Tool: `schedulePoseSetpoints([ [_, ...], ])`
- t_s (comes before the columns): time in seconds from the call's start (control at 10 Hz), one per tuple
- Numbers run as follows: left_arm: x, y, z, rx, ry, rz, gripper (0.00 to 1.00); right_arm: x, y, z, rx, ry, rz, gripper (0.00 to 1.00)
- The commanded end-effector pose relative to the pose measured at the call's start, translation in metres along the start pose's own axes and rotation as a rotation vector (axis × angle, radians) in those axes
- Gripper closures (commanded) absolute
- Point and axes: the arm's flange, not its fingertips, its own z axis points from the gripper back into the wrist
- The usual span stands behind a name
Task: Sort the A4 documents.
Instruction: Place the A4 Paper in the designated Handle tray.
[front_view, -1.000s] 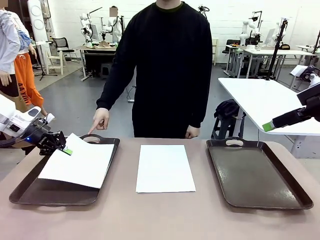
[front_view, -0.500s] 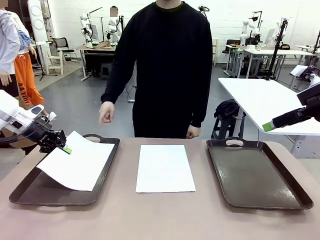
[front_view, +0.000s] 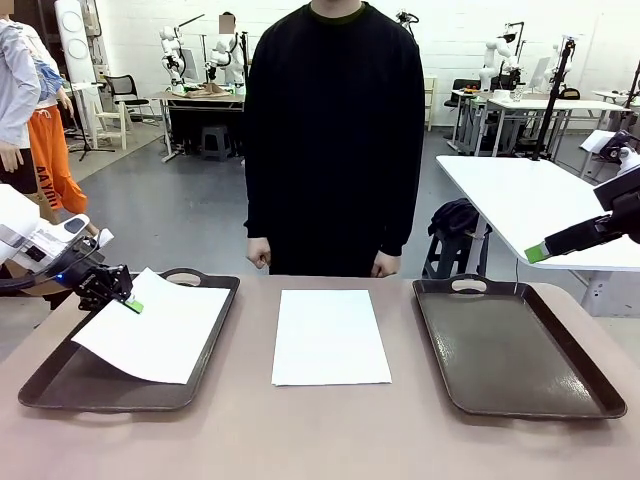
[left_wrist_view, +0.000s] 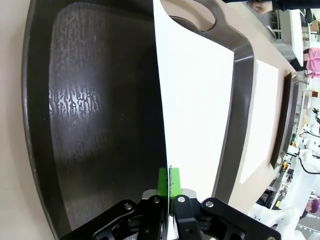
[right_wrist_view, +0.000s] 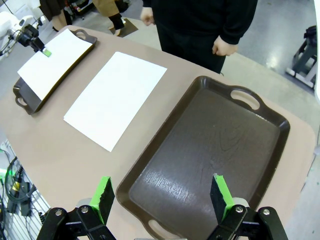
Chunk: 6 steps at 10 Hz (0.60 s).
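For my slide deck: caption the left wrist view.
Left claw grips a white A4 sheet by its edge over a dark brown tray.

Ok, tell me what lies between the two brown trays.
One A4 document lies flat on the table, touching neither left tray nor right tray; front view shows it.

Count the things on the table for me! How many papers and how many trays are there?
Paper sheets: 2, the left sheet and the middle sheet.
Brown trays: 2, the left tray and the right tray.
Total: 4.
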Motion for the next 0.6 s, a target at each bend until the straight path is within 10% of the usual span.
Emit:
schedulePoseSetpoints([
  [0.0,0.0014,0.0019,0.0020,0.042,0.015,0.014,0.79,-0.0005,-0.0008,-0.0012,0.017,-0.006,-0.003,0.00],
  [0.2,0.0011,0.0011,0.0016,0.051,0.025,0.011,0.59,-0.0005,-0.0008,-0.0012,0.017,-0.006,-0.003,0.00],
  [0.3,0.0017,0.0003,0.0031,0.063,0.020,0.001,0.77,-0.0005,-0.0008,-0.0012,0.017,-0.006,-0.003,0.00],
  [0.4,0.0016,0.0000,0.0046,0.071,0.019,-0.005,0.39,-0.0005,-0.0008,-0.0012,0.017,-0.006,-0.003,0.00],
  [0.5,0.0014,0.0000,0.0059,0.071,0.014,-0.006,0.57,-0.0005,-0.0008,-0.0012,0.017,-0.006,-0.003,0.00],
])
